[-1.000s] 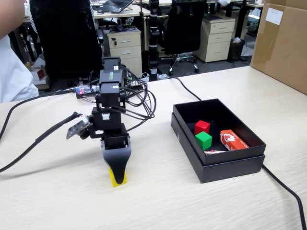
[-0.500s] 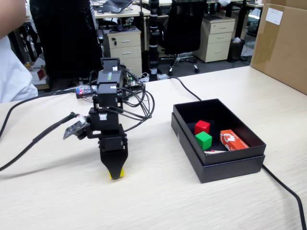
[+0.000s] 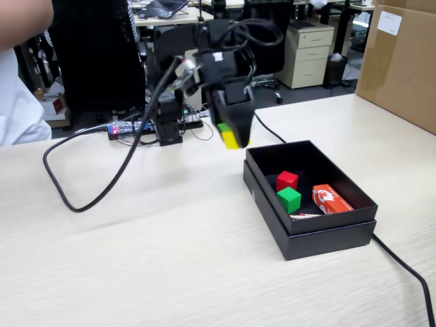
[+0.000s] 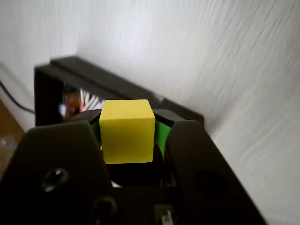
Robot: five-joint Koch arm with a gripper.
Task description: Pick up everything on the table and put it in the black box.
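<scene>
My gripper [image 3: 231,138] hangs in the air just left of the black box [image 3: 269,208], shut on the yellow cube [image 3: 231,140]. In the wrist view the yellow cube [image 4: 127,130] sits squeezed between the two black jaws of the gripper [image 4: 127,129], with the black box [image 4: 49,89] blurred behind it. Inside the box lie the red cube [image 3: 287,180] and the green cube [image 3: 289,199]. The pale wooden table [image 3: 157,259] spreads under everything.
A flat red-and-white packet [image 3: 330,199] lies in the box beside the cubes. A big brown cardboard carton [image 3: 398,61] stands at the back right. Black cables [image 3: 102,191] loop over the table at left, and another [image 3: 405,269] runs from the box's right corner.
The gripper has lifted the yellow cube off the table at front left and swung it up and right, to just beside the box. The arm is blurred by motion.
</scene>
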